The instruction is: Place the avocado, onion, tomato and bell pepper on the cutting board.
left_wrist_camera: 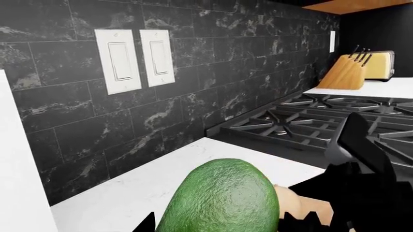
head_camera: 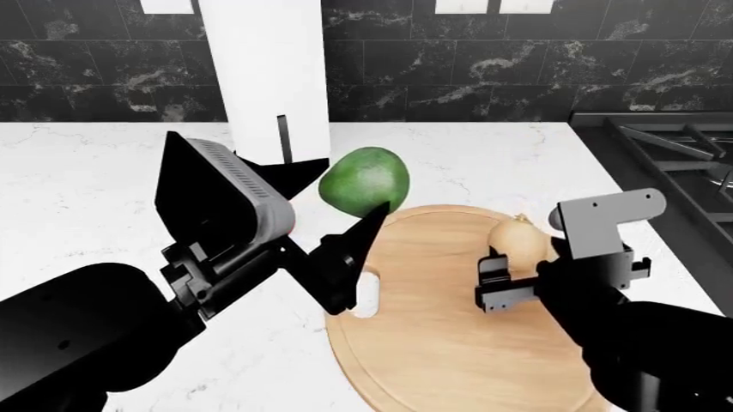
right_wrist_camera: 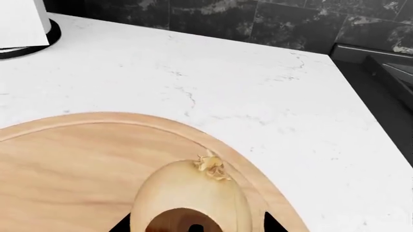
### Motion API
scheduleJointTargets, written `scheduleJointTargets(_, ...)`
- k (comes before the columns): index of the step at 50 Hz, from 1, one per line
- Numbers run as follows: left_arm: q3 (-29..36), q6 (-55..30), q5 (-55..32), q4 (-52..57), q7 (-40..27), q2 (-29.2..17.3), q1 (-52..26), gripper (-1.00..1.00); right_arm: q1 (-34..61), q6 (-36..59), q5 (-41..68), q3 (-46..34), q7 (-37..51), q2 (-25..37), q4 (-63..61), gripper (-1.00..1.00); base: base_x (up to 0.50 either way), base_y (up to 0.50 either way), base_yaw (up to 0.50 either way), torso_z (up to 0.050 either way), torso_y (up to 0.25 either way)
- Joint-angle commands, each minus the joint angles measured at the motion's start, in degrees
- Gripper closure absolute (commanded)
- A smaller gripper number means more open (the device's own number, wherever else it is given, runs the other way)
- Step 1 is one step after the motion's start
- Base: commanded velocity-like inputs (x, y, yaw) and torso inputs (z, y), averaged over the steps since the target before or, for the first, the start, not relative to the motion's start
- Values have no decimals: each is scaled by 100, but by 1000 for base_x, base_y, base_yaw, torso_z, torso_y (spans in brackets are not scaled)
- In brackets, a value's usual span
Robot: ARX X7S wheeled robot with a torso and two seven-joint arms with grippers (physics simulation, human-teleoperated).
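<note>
Hovering just off the rim of the round light wooden cutting board (head_camera: 458, 318) is the dark green, egg-shaped avocado (head_camera: 364, 181), and it is up in the air, clamped in the jaws of the left gripper (head_camera: 343, 225), with a black finger (head_camera: 353, 243) showing under it at the board's handle side. From the left wrist view the same avocado (left_wrist_camera: 219, 199) fills the foreground between the dark fingers. Over on the board sits the small pale tan-yellow onion (head_camera: 517, 238), near the far right edge, its papery tip (right_wrist_camera: 210, 166) pointing up. The right gripper (head_camera: 510, 279) is right on top of it; whether its jaws are gripping the onion or merely standing around it, I cannot tell. The board rests on the white marbled counter (head_camera: 103, 172). Behind the left arm stands a tall white roll (head_camera: 266, 73), against a black stone-tiled wall (head_camera: 481, 60). Off to the right: black stove grates (head_camera: 675, 163).
</note>
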Motion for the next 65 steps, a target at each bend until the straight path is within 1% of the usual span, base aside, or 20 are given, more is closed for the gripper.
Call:
scheduleJointTargets(1, -32, 20, -129, 11, -81, -17, -1, 100, 42, 39, 67, 50, 50, 18, -73, -100, 0, 0, 0, 0, 0)
scheduleJointTargets(9, 8, 32, -122, -6, -68, 2, -8, 100, 15, 40, 164, 119, 154, 84, -279, -100, 0, 0, 0, 0, 0)
scheduleJointTargets(15, 62, 4, -139, 62, -91, -11, 42, 100, 56, 57, 358, 240, 281, 154, -544, -100, 0, 0, 0, 0, 0)
scheduleJointTargets(16, 56, -6, -163, 64, -92, -13, 15, 100, 13, 39, 519, 326, 345, 147, -590, -100, 0, 0, 0, 0, 0)
scheduleJointTargets(26, 249, -6, 27, -159, -38, 73, 13, 100, -43, 34, 795, 485, 547, 266, -915, -100, 0, 0, 0, 0, 0)
scheduleJointTargets(39, 412, -91, 68, -356, -4, 153, -103, 100, -66, -61, 1085, 749, 762, 427, -1262, -100, 0, 0, 0, 1, 0)
scheduleJointTargets(44, 753, -102, 381, -655, 267, 235, -245, 100, -426, -373, 958, 1054, 682, 548, -1467, -100, 0, 0, 0, 0, 2)
scheduleJointTargets(47, 852, -120, 468, -842, 288, 341, -332, 100, -582, -476, 858, 1237, 899, 644, -1580, -100, 0, 0, 0, 0, 0)
scheduleJointTargets(52, 1099, -74, 717, -1029, 381, 466, -391, 100, -939, -734, 920, 1584, 937, 735, -1735, -100, 0, 0, 0, 0, 0)
scheduleJointTargets(56, 1156, -54, 777, -1243, 437, 538, -440, 100, -1241, -1094, 738, 1940, 968, 664, -1877, -100, 0, 0, 0, 0, 0)
scheduleJointTargets(65, 1424, -38, 945, -1552, 612, 679, -505, 100, -1512, -1278, 507, 2044, 841, 610, -1863, -100, 0, 0, 0, 0, 0)
